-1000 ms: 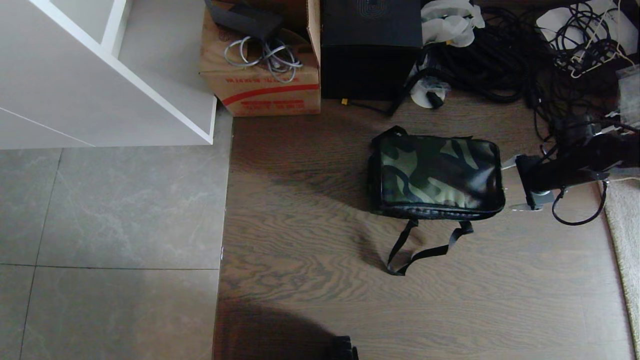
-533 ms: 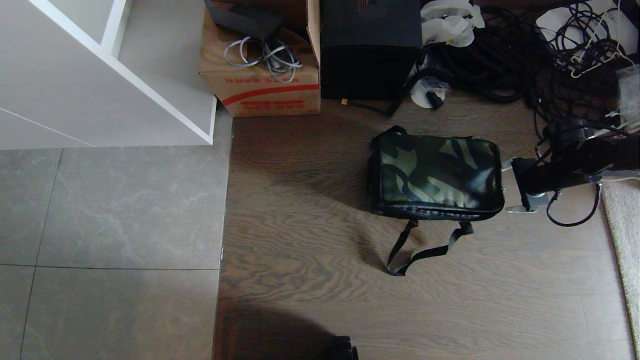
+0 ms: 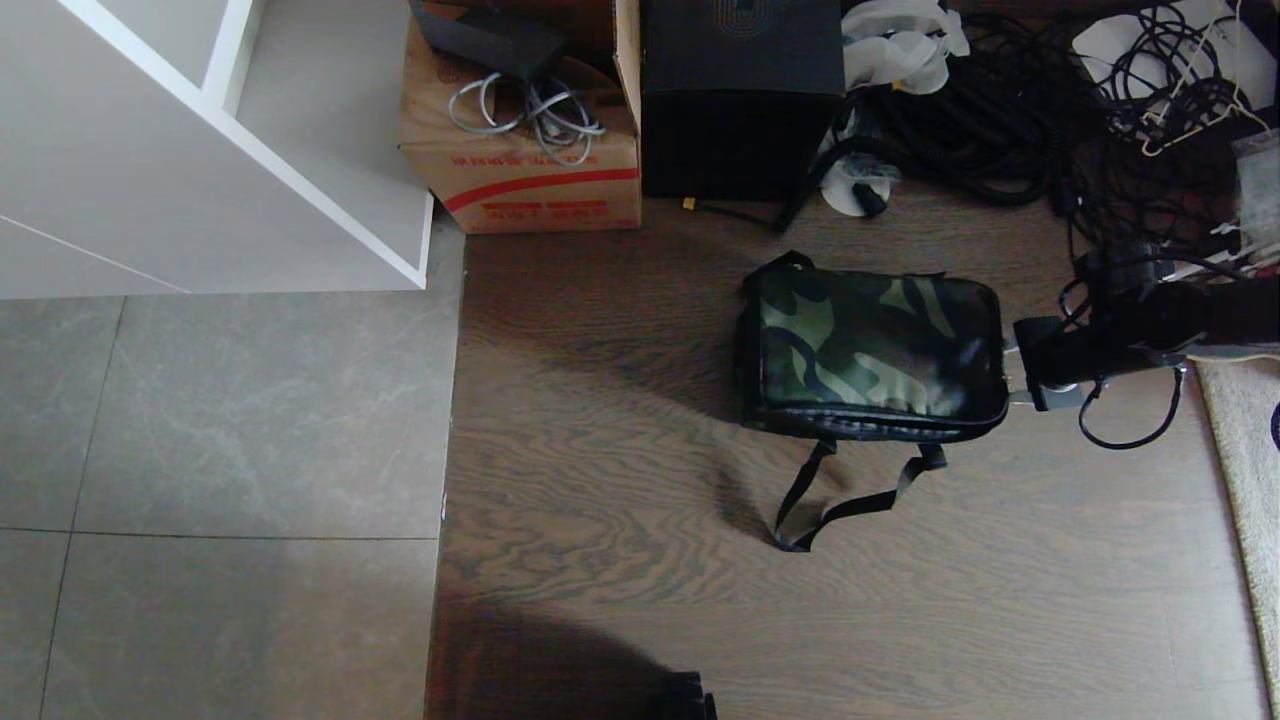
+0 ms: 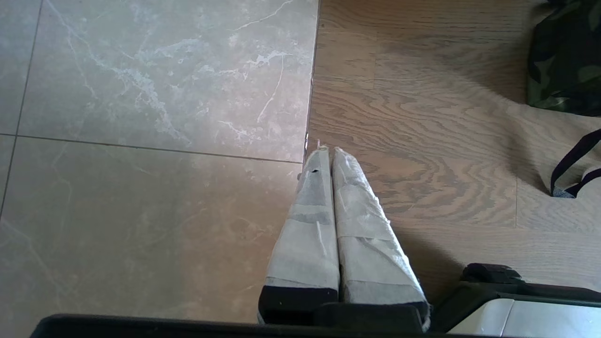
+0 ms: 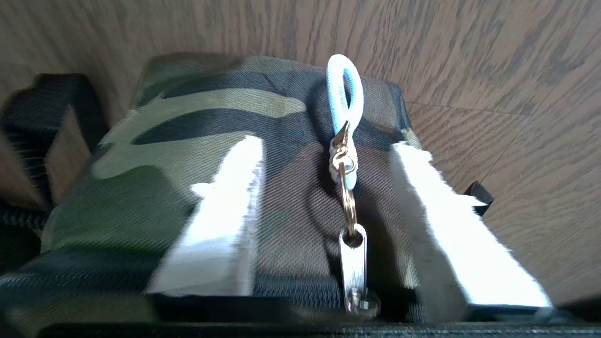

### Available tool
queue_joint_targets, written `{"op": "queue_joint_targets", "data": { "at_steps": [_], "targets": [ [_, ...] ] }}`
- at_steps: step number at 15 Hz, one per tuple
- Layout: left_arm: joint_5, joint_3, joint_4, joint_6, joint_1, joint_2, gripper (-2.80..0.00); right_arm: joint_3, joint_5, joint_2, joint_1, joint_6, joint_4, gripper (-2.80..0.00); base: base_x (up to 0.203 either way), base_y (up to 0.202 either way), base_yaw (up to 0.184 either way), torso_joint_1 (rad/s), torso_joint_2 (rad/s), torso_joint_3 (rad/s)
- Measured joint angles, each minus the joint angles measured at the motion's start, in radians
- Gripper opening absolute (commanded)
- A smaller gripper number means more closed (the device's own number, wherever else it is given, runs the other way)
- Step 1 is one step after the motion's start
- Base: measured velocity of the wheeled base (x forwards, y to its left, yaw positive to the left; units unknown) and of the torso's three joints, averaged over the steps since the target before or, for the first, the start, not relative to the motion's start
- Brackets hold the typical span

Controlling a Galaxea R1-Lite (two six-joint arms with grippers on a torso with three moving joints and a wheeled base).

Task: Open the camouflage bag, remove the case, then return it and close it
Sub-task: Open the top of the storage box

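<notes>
The camouflage bag (image 3: 875, 345) lies zipped shut on the wooden floor, its black strap (image 3: 840, 500) trailing toward me. My right gripper (image 3: 1012, 368) is at the bag's right end. In the right wrist view its white fingers (image 5: 220, 211) stand apart on either side of the metal zipper pull (image 5: 353, 263), which carries a light blue loop (image 5: 345, 89); neither finger touches it. That gripper (image 5: 328, 144) is open over the bag (image 5: 188, 155). The case is hidden. My left gripper (image 4: 326, 151) hangs shut and empty over the seam between tile and wood.
Behind the bag stand a cardboard box (image 3: 530, 150) with a red stripe and a black cube box (image 3: 740, 100). Tangled black cables (image 3: 1000, 110) fill the back right. A white shelf unit (image 3: 200, 150) is at the back left, and a pale rug (image 3: 1245, 450) at the right edge.
My right arm has slid left, bringing the gripper up against the bag's right end, and its fingers stand a little closer together. The bag and the left arm have not moved.
</notes>
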Motion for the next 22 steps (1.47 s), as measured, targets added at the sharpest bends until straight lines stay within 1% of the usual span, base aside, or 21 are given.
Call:
{"op": "queue_joint_targets", "data": {
  "at_steps": [5, 9, 12, 14, 20, 22],
  "targets": [
    [0.000, 0.000, 0.000, 0.000, -0.001, 0.000, -2.80, -0.008, 0.004, 0.019, 0.000, 0.000, 0.000, -2.80, 0.000, 0.000, 0.000, 0.000, 0.00, 0.000],
    [0.000, 0.000, 0.000, 0.000, -0.001, 0.000, -2.80, -0.010, 0.008, 0.009, -0.024, -0.025, -0.019, -2.80, 0.000, 0.000, 0.000, 0.000, 0.00, 0.000],
    [0.000, 0.000, 0.000, 0.000, -0.001, 0.000, -2.80, 0.000, 0.007, -0.019, -0.059, -0.105, -0.122, -2.80, 0.000, 0.000, 0.000, 0.000, 0.00, 0.000],
    [0.000, 0.000, 0.000, 0.000, 0.000, 0.000, -2.80, 0.005, 0.009, -0.035, -0.068, -0.126, -0.171, -2.80, 0.000, 0.000, 0.000, 0.000, 0.00, 0.000],
    [0.000, 0.000, 0.000, 0.000, 0.000, 0.000, -2.80, 0.012, 0.021, -0.052, -0.066, -0.304, -0.196, -2.80, 0.000, 0.000, 0.000, 0.000, 0.00, 0.000],
    [0.000, 0.000, 0.000, 0.000, 0.000, 0.000, -2.80, -0.019, 0.020, -0.044, -0.063, -0.322, -0.242, -2.80, 0.000, 0.000, 0.000, 0.000, 0.00, 0.000]
  ]
}}
